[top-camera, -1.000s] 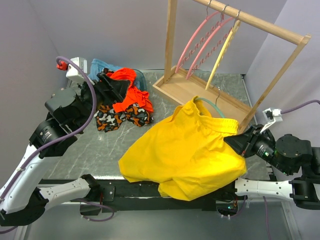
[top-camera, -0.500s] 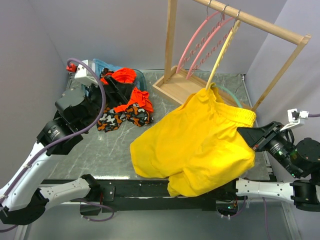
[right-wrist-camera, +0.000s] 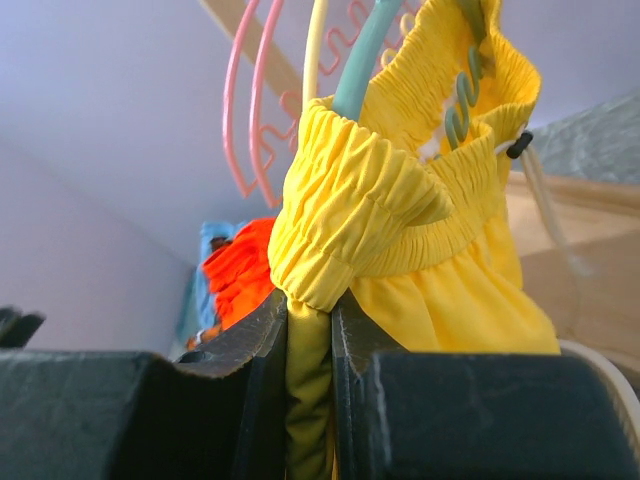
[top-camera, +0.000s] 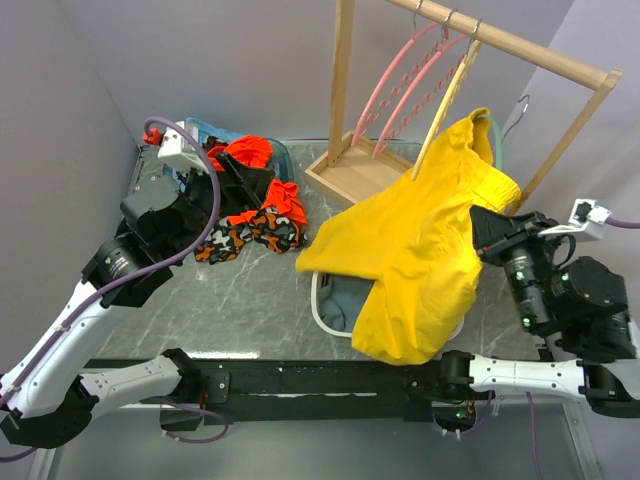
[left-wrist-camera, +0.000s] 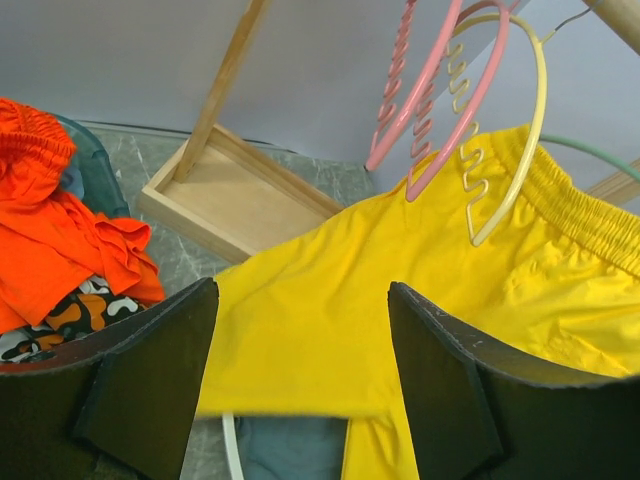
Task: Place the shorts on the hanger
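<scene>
The bright yellow shorts (top-camera: 420, 250) hang in the air at the right, threaded on the teal-green hanger (top-camera: 492, 132), whose metal hook (top-camera: 515, 110) sticks out beside the rack's right post. My right gripper (top-camera: 483, 222) is shut on the shorts' waistband (right-wrist-camera: 330, 215); the teal arch and wavy bar (right-wrist-camera: 462, 100) run through the elastic. My left gripper (top-camera: 222, 178) is open and empty at the back left, above the clothes pile; its view shows the shorts (left-wrist-camera: 330, 310) between its fingers, far off.
A wooden rack (top-camera: 520, 45) with two pink hangers (top-camera: 400, 80) and a yellow hanger (top-camera: 443, 105) stands at the back right. An orange-red garment (top-camera: 262, 190) and patterned clothes lie at the back left. A white-rimmed basket with blue-grey cloth (top-camera: 340, 300) sits under the shorts.
My right gripper has lifted the shorts and hanger up and back toward the rack, uncovering the basket. My left arm has moved slightly back and right over the clothes pile.
</scene>
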